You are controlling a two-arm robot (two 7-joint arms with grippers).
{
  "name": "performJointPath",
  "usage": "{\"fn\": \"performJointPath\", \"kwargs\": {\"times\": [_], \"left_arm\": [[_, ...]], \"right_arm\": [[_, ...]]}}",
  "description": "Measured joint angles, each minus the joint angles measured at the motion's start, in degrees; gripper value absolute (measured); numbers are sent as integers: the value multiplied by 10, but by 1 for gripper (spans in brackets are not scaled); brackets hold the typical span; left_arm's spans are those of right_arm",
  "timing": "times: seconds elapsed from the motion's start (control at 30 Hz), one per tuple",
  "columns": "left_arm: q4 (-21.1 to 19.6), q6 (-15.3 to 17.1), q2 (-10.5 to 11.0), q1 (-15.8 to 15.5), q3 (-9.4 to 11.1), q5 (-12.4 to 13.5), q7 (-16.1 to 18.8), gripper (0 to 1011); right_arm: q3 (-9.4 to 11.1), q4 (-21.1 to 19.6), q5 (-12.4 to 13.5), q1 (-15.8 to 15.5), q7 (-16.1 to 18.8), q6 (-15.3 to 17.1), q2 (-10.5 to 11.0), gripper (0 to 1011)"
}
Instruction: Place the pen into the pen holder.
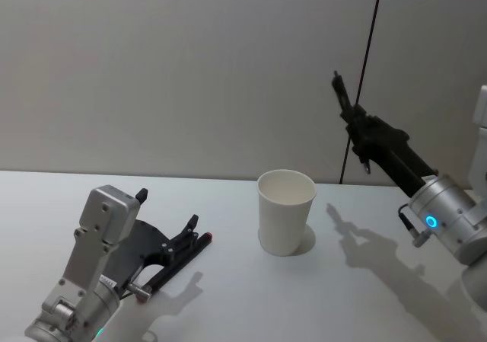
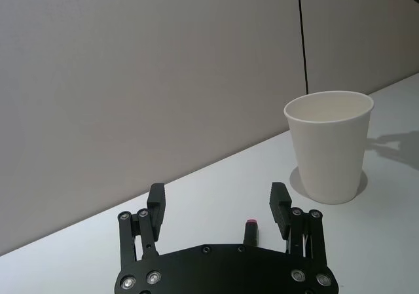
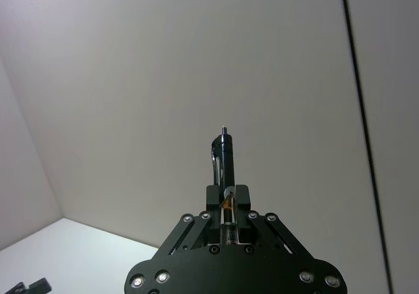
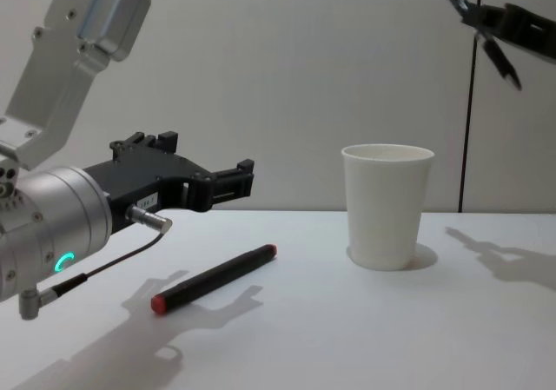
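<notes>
The cup (image 1: 285, 212) stands upright on the white worktop (image 1: 342, 296), its mouth open and nothing visible inside it.

The right tool (image 1: 354, 119) is raised in the air to the right of the cup and well above its rim. Its 2 fingers are closed on a black pen (image 1: 338, 91), gripping it partway along the barrel. The right wrist view shows the pen (image 3: 224, 156) pinched between the fingers with its clip end and push button sticking out beyond the tool (image 3: 226, 196). In the chest view the pen (image 4: 504, 60) is tilted, with 1 end pointing down and away from the cup (image 4: 387, 208) and the other up toward it, and the tool (image 4: 486, 21) is high above and to the right of the rim, not over the mouth.

The left tool (image 1: 167, 210) hangs low over the worktop, well to the left of the cup, holding nothing, its 2 fingers spread wide. Below it a red-tipped pen (image 4: 213, 279) lies flat on the worktop, left of the cup and apart from it. In the left wrist view 1 red end (image 2: 250, 227) shows in the gap between the spread fingers of the tool (image 2: 217, 196), with the cup (image 2: 329, 147) farther off.
</notes>
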Motion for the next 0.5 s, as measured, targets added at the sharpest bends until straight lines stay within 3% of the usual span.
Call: {"fn": "performJointPath", "kwargs": {"times": [0.5], "left_arm": [[0, 0, 0, 0, 0, 0, 0, 1003]], "right_arm": [[-26, 40, 3, 13, 34, -59, -19, 138]]}}
